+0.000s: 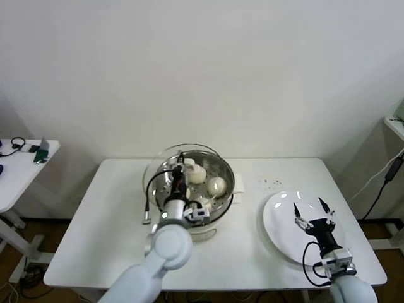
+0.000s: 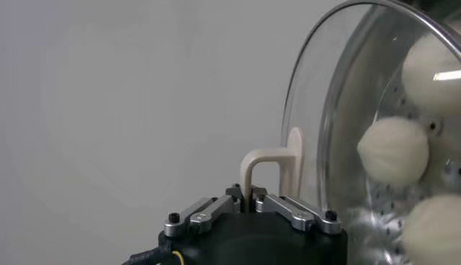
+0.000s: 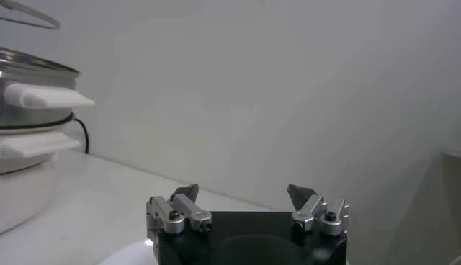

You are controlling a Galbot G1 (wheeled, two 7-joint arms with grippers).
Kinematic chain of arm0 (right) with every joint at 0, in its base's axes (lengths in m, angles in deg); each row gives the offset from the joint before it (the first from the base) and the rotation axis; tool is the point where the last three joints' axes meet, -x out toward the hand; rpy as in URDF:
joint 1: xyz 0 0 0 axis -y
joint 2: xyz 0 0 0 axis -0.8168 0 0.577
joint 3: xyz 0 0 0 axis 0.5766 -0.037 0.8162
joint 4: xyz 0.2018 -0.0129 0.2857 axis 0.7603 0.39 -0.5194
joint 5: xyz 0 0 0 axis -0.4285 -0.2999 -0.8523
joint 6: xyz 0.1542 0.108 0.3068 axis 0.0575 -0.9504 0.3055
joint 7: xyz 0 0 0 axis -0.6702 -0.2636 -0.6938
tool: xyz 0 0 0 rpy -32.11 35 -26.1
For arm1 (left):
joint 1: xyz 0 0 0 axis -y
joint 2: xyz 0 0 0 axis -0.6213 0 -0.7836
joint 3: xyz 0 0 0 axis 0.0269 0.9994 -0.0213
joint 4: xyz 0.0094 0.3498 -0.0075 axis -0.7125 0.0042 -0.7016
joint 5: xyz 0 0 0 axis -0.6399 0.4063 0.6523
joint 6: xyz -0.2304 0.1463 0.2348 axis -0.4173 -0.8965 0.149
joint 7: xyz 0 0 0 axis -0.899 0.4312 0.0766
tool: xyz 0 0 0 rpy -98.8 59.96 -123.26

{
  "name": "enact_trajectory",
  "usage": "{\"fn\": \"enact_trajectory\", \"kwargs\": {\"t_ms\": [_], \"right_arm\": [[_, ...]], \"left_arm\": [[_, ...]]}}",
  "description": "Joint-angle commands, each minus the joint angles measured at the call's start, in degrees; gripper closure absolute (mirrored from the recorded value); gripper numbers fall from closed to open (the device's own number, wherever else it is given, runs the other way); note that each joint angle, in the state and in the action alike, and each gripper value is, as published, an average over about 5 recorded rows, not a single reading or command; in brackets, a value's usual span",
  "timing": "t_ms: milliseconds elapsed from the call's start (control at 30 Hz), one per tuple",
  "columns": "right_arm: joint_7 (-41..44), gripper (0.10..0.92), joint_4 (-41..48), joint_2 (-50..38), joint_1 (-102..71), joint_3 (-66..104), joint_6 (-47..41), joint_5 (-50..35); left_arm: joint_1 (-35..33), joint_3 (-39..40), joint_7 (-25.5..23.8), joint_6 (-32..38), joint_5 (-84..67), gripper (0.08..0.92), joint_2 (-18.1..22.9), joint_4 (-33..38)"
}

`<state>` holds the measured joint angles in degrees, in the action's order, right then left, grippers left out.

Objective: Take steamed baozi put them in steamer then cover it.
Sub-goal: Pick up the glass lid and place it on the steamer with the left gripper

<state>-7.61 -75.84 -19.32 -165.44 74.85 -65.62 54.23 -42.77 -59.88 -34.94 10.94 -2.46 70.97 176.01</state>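
From above, the steamer (image 1: 218, 183) is blocked: the glass lid (image 1: 165, 165) sits over its opening, held by its white handle (image 2: 270, 164) in the closed left tool (image 1: 178, 178), and that arm rises in front of the steamer. The buns (image 1: 216, 185) lie under the lid. Right of the steamer, bare table (image 1: 246, 233) gives a clear lane up to the plate (image 1: 282, 227), over which the spread right tool (image 1: 312, 211) hovers. Left of the steamer, the table is free to its edge.

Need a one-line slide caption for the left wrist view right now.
Left gripper shut on the glass lid's white handle, holding the lid over the steamer with buns visible through the glass.
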Motion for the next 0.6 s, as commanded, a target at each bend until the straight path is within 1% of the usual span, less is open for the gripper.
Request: {"fn": "enact_trajectory", "kwargs": {"t_ms": [33, 600], "right_arm": [[0.17, 0.203, 0.14, 0.27, -0.35, 0.92, 0.19, 0.11], [0.63, 0.203, 0.3, 1.16, -0.51, 1.55, 0.52, 0.17]], "left_arm": [[3.41, 2.87, -1.43, -2.76, 2.01, 0.847, 5.39, -5.9], [3.91, 3.14, -2.4, -2.76, 2.8, 0.847, 4.14, -7.58]]}}
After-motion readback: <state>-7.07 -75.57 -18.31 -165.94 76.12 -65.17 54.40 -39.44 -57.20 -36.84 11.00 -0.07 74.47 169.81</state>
